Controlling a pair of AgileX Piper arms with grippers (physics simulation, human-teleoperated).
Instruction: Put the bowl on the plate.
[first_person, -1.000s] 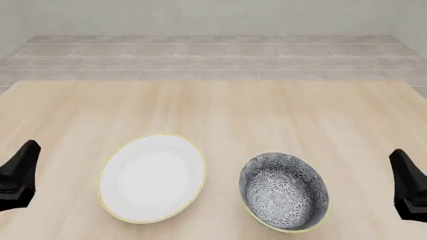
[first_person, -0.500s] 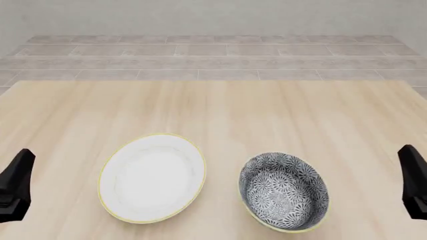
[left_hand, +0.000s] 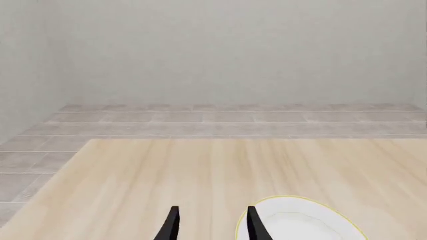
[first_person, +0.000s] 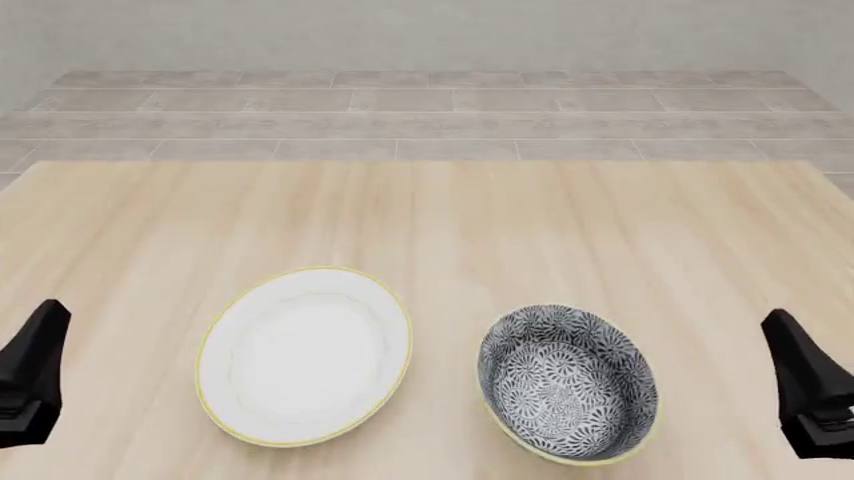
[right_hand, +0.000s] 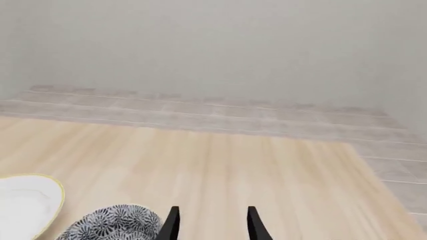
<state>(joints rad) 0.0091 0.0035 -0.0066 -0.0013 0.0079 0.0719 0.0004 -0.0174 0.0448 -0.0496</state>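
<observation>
Your left jaws (first_person: 30, 372) stood parted and empty just left of the plate (first_person: 304, 355), while the bowl (first_person: 567, 383) sat on the worktop (first_person: 441, 210) beside it, within reach of your parted, empty right jaws (first_person: 809, 397).

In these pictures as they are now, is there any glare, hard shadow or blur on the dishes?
Front view: even, soft light; the plate and the bowl are sharp, with no glare and almost no shadow. Left wrist view: the plate is cut by the picture's edge. Right wrist view: the bowl is likewise cut, but sharp.
</observation>
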